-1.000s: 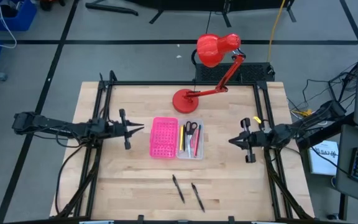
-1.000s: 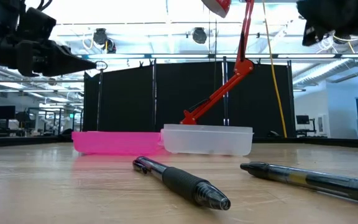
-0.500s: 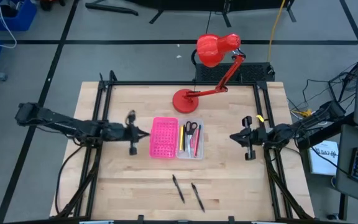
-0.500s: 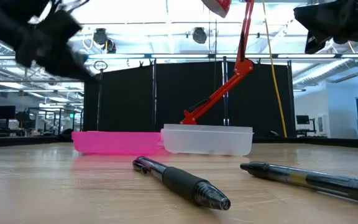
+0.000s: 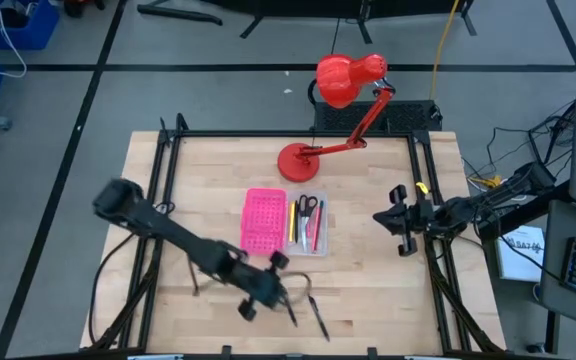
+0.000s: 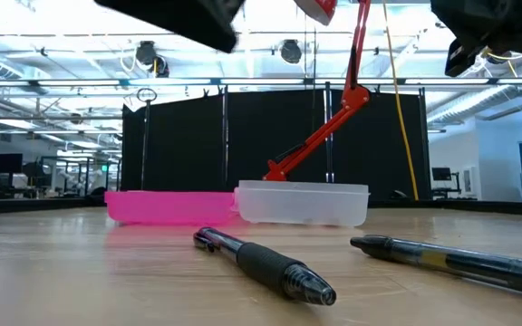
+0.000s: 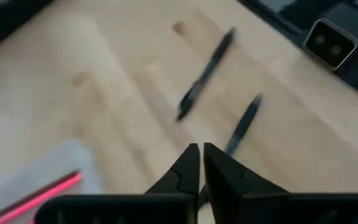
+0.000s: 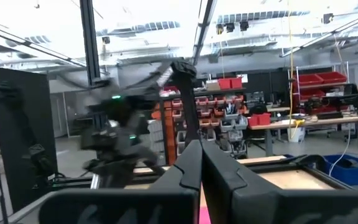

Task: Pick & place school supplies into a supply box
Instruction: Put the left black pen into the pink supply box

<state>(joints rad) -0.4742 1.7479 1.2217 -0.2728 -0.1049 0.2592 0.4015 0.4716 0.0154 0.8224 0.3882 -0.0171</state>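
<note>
Two black pens (image 5: 286, 303) (image 5: 318, 317) lie flat on the table near its near edge; the low view has them in front (image 6: 265, 263) (image 6: 456, 262). The supply box lies open mid-table, pink dotted lid (image 5: 261, 220) beside the clear tray (image 5: 308, 247), which holds yellow, black and pink pens and scissors (image 5: 308, 206). My left gripper (image 5: 280, 288) hovers nearly shut just above and left of the pens; they lie ahead of its fingers (image 7: 201, 155) in the left wrist view (image 7: 207, 73) (image 7: 244, 124). My right gripper (image 5: 383, 222) waits shut at the table's right side.
A red desk lamp stands on its round base (image 5: 296, 161) at the table's far side, its head (image 5: 346, 78) beyond the edge. Black frame rails (image 5: 168, 190) (image 5: 428, 190) run along the left and right edges. Bare wood lies between box and pens.
My left arm has swung from the table's left side toward the near edge and to the right, turning until its gripper hangs by the two black pens. It has stayed nearly shut. The pens and the box have not moved.
</note>
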